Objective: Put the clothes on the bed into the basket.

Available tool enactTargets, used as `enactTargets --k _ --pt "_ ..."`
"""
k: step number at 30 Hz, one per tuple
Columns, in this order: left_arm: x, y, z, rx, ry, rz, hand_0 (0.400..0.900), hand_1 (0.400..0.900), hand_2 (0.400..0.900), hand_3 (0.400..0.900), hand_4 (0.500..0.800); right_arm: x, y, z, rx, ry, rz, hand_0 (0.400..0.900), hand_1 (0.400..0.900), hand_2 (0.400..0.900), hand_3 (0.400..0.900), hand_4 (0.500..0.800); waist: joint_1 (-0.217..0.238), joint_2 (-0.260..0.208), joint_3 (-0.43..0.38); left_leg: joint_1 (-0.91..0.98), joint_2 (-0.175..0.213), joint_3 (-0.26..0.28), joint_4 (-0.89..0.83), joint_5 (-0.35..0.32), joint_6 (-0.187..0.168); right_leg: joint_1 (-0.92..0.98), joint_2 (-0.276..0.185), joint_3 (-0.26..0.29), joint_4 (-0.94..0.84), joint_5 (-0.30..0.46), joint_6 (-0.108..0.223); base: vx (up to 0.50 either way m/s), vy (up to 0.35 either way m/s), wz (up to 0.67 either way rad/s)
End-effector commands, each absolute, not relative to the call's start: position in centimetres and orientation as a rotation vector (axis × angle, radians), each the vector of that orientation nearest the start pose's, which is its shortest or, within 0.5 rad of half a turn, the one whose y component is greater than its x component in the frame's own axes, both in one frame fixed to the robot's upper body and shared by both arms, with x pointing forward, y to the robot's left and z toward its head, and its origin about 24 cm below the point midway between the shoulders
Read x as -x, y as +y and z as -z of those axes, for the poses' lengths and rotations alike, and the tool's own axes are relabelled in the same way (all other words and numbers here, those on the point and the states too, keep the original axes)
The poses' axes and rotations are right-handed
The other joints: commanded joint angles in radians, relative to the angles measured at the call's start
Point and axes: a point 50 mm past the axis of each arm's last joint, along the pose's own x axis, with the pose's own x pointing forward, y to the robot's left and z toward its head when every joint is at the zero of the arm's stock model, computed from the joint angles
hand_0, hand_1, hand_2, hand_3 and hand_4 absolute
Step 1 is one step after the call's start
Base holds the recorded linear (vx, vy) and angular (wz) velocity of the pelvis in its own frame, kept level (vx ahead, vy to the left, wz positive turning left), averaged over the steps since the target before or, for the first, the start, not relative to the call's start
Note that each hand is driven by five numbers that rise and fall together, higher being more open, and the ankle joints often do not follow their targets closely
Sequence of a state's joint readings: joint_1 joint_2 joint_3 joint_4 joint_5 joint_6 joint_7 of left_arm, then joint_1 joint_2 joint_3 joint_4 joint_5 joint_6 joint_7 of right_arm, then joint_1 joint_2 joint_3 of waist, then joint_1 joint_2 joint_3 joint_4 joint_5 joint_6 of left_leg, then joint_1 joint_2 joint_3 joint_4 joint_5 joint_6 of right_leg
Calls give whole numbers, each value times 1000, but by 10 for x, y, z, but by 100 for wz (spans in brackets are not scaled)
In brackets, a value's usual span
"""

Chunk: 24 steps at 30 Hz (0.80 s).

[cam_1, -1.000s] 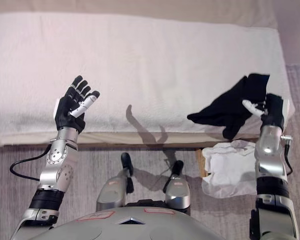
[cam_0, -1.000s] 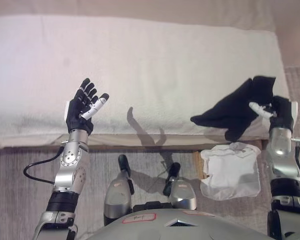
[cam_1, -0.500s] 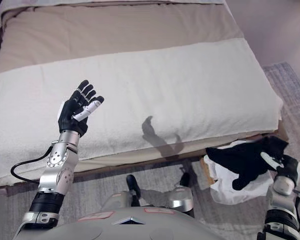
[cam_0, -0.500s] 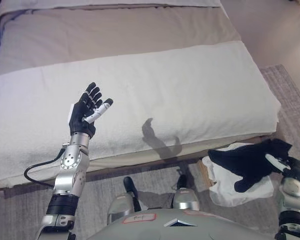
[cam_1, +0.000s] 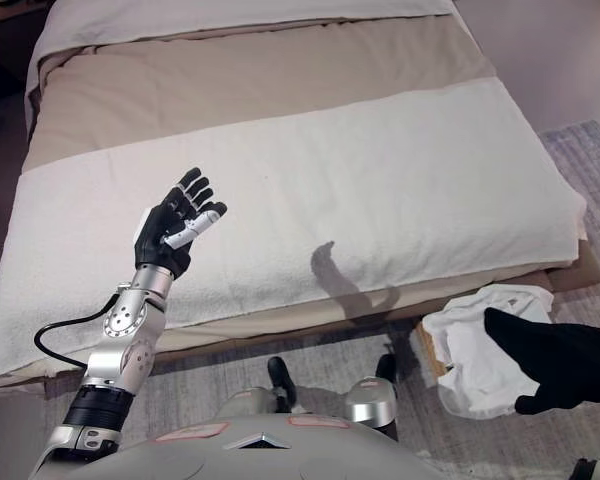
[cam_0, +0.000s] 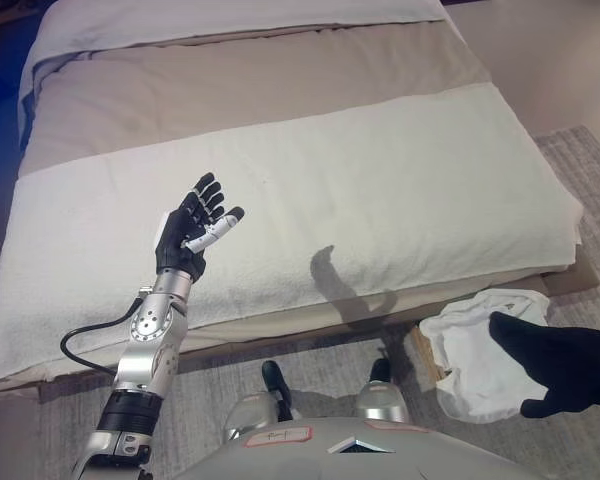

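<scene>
A black garment (cam_0: 560,365) hangs at the lower right, off the bed, above a white cloth (cam_0: 475,345) that lies on the floor beside the bed's front right corner. A brown edge (cam_0: 418,348) shows at the white cloth's left side; I cannot tell the basket's shape under it. The garment runs out past the right edge of both views, and my right hand does not show. My left hand (cam_0: 192,232) is raised over the front left of the bed (cam_0: 380,170), fingers straight and spread, holding nothing. No clothes lie on the bed's white cover.
A beige blanket (cam_0: 260,80) covers the far part of the bed. Grey carpet (cam_0: 580,150) lies to the right of the bed and along its front edge.
The black garment has gone from the bed's front right corner down and right to above the white cloth. My right hand has left the view. The camera has shifted; the left hand stays raised.
</scene>
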<state>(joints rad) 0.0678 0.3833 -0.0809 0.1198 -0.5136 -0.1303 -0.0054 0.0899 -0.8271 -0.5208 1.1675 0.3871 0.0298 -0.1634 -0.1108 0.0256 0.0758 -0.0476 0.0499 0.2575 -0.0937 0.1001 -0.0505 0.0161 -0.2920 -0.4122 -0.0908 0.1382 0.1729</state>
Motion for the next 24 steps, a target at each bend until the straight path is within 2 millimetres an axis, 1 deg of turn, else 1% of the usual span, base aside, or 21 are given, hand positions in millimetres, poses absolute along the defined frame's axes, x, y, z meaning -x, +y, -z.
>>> enactTargets --k 1,2,6,11,16,24 --pt "-257 216 -69 127 -173 15 900 900 900 900 800 -80 -515 -73 203 440 1322 900 900 900 900 800 17 7 7 98 77 43 8 -107 -49 27 -2 -97 4 24 53 47 -63 -1" --pt "-257 216 -69 130 -172 11 900 900 900 900 800 -85 -515 -76 184 402 1323 900 900 900 900 800 18 10 8 100 81 46 9 -106 -52 28 1 -97 4 20 51 41 -58 -2" --pt "-258 214 -70 135 -179 15 900 900 900 900 800 -94 -514 -79 160 363 1311 900 900 900 900 800 19 16 11 105 95 54 10 -101 -61 27 15 -88 4 6 44 35 -49 -4" --pt "-259 214 -72 133 -185 3 900 900 900 900 800 -104 -509 -75 139 345 1285 900 900 900 900 800 24 14 12 107 103 57 10 -99 -64 28 25 -87 4 2 39 6 -7 0" --pt "-259 217 -71 134 -181 -18 900 900 900 900 800 -107 -503 -65 112 344 1261 900 900 900 900 800 22 1 9 110 104 58 8 -104 -61 32 27 -87 4 0 39 6 0 0" --pt "-257 222 -69 138 -171 -43 900 900 900 900 800 -105 -499 -56 92 372 1255 900 900 900 900 800 24 -24 7 116 97 62 10 -117 -54 33 26 -79 4 4 39 8 8 -2"
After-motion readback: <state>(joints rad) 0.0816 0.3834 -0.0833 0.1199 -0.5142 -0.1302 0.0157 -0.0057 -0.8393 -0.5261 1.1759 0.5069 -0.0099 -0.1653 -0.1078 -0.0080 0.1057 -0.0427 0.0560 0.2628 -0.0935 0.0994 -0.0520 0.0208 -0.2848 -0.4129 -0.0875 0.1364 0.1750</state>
